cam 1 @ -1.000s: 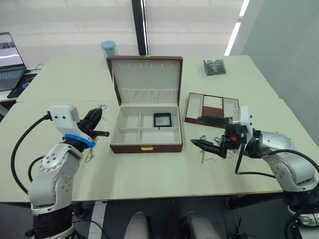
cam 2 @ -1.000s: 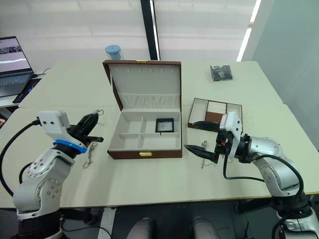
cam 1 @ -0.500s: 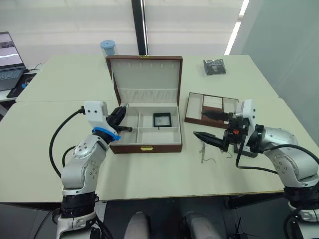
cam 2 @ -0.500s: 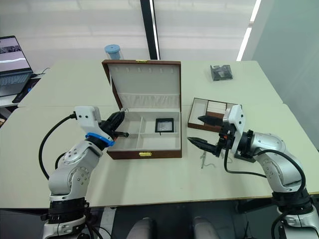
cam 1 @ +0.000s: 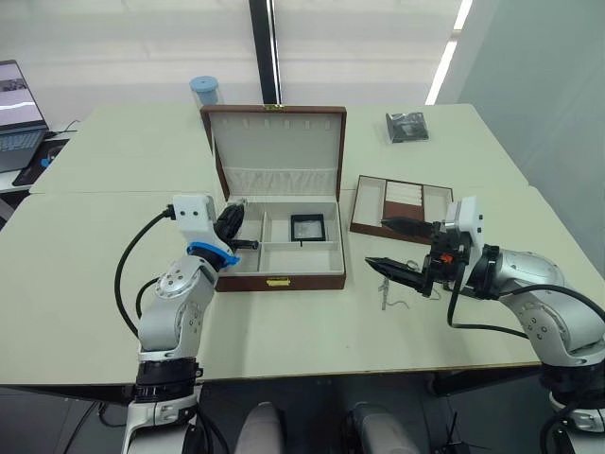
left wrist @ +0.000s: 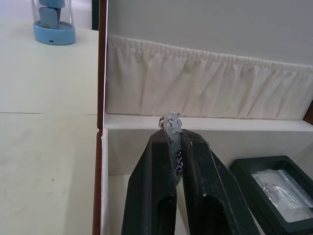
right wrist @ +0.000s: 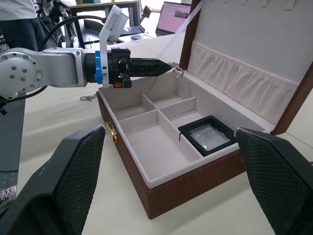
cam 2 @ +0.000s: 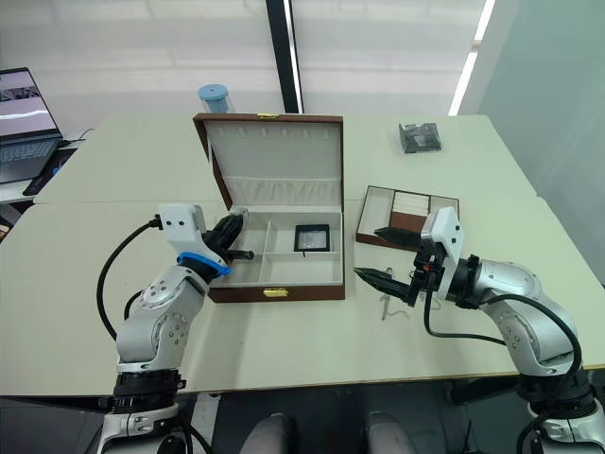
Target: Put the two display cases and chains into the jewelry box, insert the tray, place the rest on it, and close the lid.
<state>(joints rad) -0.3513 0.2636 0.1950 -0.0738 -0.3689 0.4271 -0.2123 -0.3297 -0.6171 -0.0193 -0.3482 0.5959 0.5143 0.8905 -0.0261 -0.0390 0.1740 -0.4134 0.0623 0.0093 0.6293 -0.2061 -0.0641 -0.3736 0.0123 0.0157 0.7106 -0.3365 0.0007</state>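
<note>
Holding a chain [left wrist: 172, 123] pinched between its closed fingers, my left gripper [cam 1: 230, 223] now sits over the left rear compartment of the jewelry box [cam 1: 276, 248]; a second ago it was out over the desk's [cam 1: 312, 331] left side, so the carry is done and, as I judge it, release comes next. One display case [cam 1: 307, 227] lies in the right rear compartment. I cannot spot the second case. The lid [cam 1: 275, 151] stands open. My right gripper [cam 2: 389, 253] hovers wide open and empty above another chain [cam 1: 386, 291] lying on the desk just right of the box, having barely moved since a second ago. The tray [cam 1: 402, 206] waits on the desk right of the box, not yet inserted. A further chain [right wrist: 88, 97] lies on the desk left of the box.
</note>
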